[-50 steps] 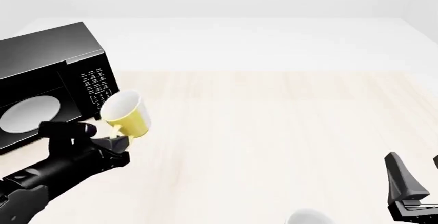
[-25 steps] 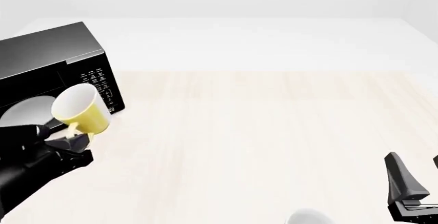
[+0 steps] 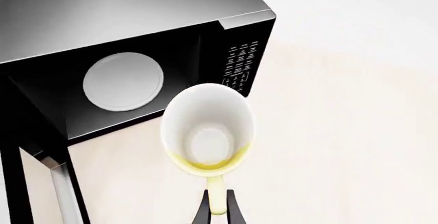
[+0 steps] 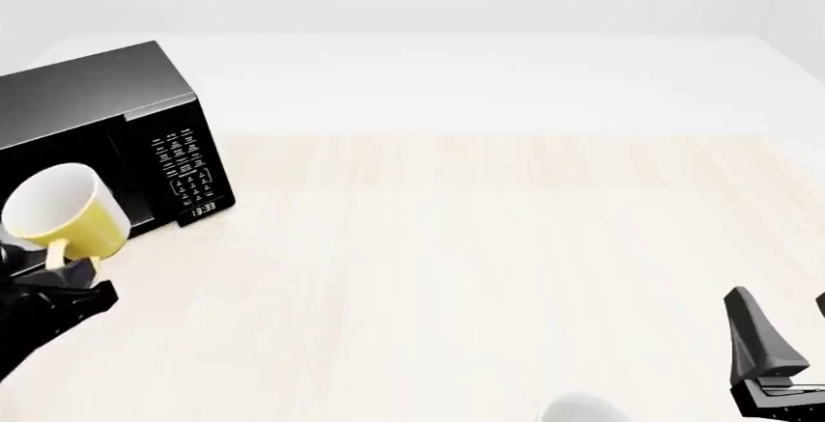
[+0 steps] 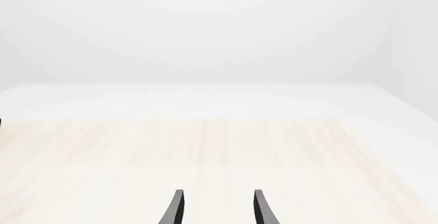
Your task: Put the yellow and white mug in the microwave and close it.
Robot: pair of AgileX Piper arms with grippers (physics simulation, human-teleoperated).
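Right now my left gripper [image 3: 217, 211] is pinching the yellow handle of the mug [image 3: 208, 131], jaws pressed tight on either side of the loop. I'm holding the mug in the air, tipped so its white inside is facing the wrist camera, just in front of the microwave [image 3: 130, 34] opening. In the front view the mug [image 4: 65, 217] is overlapping the dark cavity at the left edge, with the left gripper [image 4: 62, 282] showing just under it. The microwave door is hanging open, and the round white plate [image 3: 123, 81] is sitting inside beyond the mug. The button panel [image 4: 181, 169] is showing to the mug's right. My right gripper [image 5: 216, 207] is hovering over the pale table [image 5: 219, 147], jaws spread and gripping nothing, well apart from the mug.
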